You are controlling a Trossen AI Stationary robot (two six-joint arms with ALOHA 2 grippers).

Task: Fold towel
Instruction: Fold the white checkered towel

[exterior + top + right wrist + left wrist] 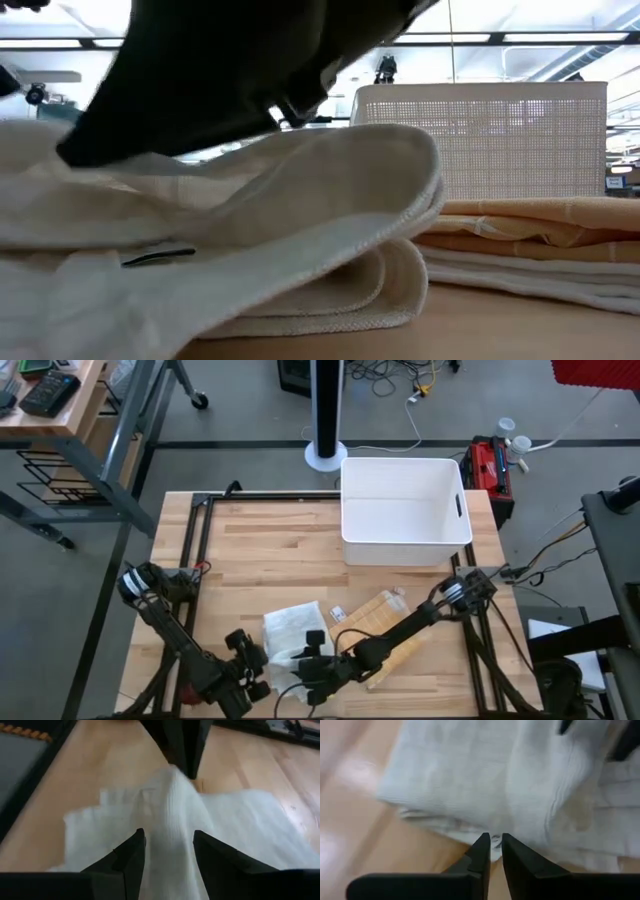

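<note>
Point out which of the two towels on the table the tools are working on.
The white towel, by the table's front edge, under both tools. The tan towel lies beside it, folded, crossed only by the right arm.

Both dark arms reach low toward the table's near edge. The left gripper (492,851), at the end of the left arm, has its two black fingers nearly together, a thin gap between them. The right gripper (169,851) holds its fingers apart, white cloth bunched between them.

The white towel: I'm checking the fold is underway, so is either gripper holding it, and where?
Both seem to: the left gripper pinches the white towel at its near edge, and the right gripper straddles a raised ridge of it.
</note>
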